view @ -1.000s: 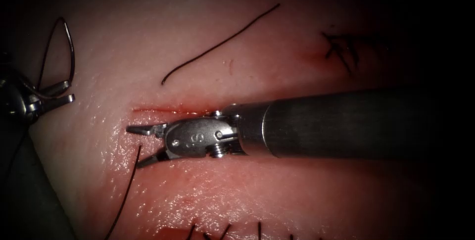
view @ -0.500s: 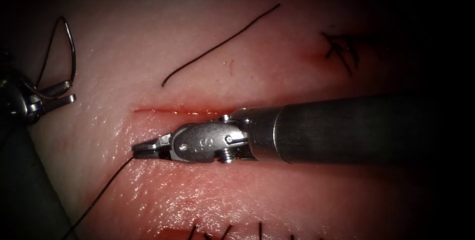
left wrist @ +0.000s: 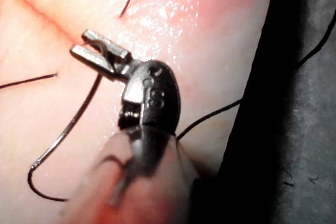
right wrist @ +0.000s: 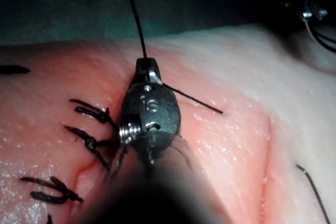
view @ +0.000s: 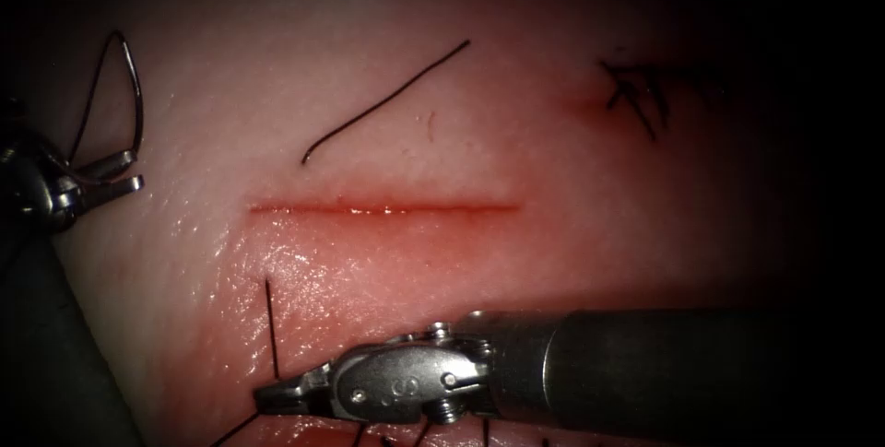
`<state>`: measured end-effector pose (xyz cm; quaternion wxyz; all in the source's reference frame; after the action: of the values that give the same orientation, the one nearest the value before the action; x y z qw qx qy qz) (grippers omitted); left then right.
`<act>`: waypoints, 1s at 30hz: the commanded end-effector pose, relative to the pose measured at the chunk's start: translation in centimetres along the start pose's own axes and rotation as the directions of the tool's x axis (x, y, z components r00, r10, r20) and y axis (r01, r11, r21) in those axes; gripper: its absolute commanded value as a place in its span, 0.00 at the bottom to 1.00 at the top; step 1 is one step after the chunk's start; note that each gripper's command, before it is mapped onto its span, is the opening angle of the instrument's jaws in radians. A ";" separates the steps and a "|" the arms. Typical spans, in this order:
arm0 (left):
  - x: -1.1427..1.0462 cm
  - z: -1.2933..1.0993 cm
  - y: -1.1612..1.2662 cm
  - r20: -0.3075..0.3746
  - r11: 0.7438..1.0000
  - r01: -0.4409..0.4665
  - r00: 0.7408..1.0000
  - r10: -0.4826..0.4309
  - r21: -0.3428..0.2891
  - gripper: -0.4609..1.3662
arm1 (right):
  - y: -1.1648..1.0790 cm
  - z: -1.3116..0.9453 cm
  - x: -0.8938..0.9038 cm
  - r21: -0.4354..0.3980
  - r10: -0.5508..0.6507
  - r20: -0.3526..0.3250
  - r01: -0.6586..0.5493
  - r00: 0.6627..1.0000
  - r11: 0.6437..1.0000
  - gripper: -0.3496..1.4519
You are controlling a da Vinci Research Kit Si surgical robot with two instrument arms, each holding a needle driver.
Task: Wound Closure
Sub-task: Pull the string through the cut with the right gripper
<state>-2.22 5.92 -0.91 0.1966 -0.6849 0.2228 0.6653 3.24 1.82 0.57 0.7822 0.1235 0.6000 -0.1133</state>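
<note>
Right tool (view: 267,398), lower frame: jaws clamped on thread (view: 270,327), limp and light; left tool (view: 129,173), upper left: jaws gripping needle (view: 136,88) near its tip, clear of tissue (view: 516,134); stiff, slippery, best held mid-curve; cut (view: 383,208) centre.

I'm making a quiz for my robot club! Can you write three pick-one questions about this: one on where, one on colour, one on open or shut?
1. Where is the needle?
A. lying on the cut
B. in the left tool
C. in the right tool

2. What colour is the thread?
A. white
B. dark
C. green

3. The right tool's jaws are:
A. wide open
B. shut on the thread
C. shut on the needle

Answers:
1. B: the left tool grips the needle near one end, clear of the tissue.
2. B: the thread looks nearly black.
3. B: the jaws pinch it below the cut.
</note>
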 end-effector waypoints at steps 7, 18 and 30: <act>-0.01 0.01 0.00 -0.001 1.000 0.001 1.000 -0.001 -0.010 0.06 | -0.31 0.21 0.39 0.042 -0.003 -0.015 0.003 1.000 0.999 0.00; -0.01 0.02 0.00 -0.001 1.000 -0.005 1.000 0.005 -0.010 0.06 | -0.70 0.40 0.73 0.100 0.003 -0.019 -0.001 1.000 0.995 0.00; -0.01 0.02 0.00 0.001 1.000 -0.005 1.000 0.005 -0.012 0.06 | -0.87 0.54 0.79 0.157 0.036 -0.038 -0.029 0.999 0.987 0.00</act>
<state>-2.24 5.94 -0.90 0.1947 -0.6841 0.2242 0.6662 3.65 0.78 -0.11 0.7593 0.1967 0.6031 -0.1454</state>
